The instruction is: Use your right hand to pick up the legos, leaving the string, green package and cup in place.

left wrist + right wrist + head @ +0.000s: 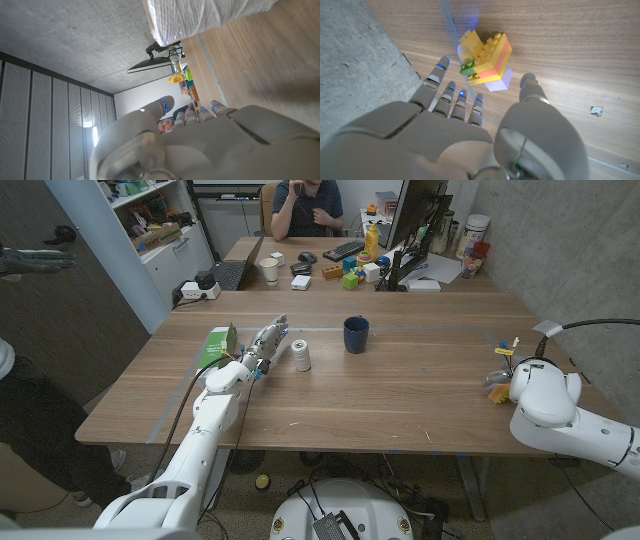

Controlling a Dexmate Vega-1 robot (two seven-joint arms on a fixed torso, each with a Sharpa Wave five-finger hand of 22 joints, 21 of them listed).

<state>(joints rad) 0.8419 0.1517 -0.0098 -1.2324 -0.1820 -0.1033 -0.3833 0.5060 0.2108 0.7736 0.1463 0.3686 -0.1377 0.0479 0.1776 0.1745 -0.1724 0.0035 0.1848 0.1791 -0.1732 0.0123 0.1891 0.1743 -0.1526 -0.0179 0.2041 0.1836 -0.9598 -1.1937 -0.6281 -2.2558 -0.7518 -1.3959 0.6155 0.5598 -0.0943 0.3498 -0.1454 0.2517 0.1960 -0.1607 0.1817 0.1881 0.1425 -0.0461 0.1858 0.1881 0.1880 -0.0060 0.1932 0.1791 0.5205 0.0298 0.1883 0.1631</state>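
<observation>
Legos point(485, 60) at the counter's right edge, a small stack of yellow, orange and lilac bricks with a green bit, lying on the wood point(400, 400) just in front of the right hand point(470, 125). Right hand's fingers point(451, 97) spread and reaching toward the bricks, thumb out to one side, nothing held, not yet touching the stack as far as the right wrist view shows. Same bricks point(500, 375) seen small in the head view beside the white right forearm, partly hidden by it. Strip of pale tape under the bricks, running across the boards.

Farther in, on the left half of the counter, left hand point(266, 342) stretched forward, fingers extended and loosely apart, holding nothing, its tips just beside the white spool of string point(301, 355). Spool upright, close to the fingers but contact hard to tell. Green package point(218, 346) standing tilted just left of that hand's wrist. Dark blue cup point(356, 334) upright, a little beyond and right of the spool, apart from it.

Beyond the counter, second desk with a laptop point(232, 274), keyboard point(344, 250), monitor point(415, 215), a white cup and assorted coloured blocks. Person point(306, 205) seated behind it, one hand raised to the face.
</observation>
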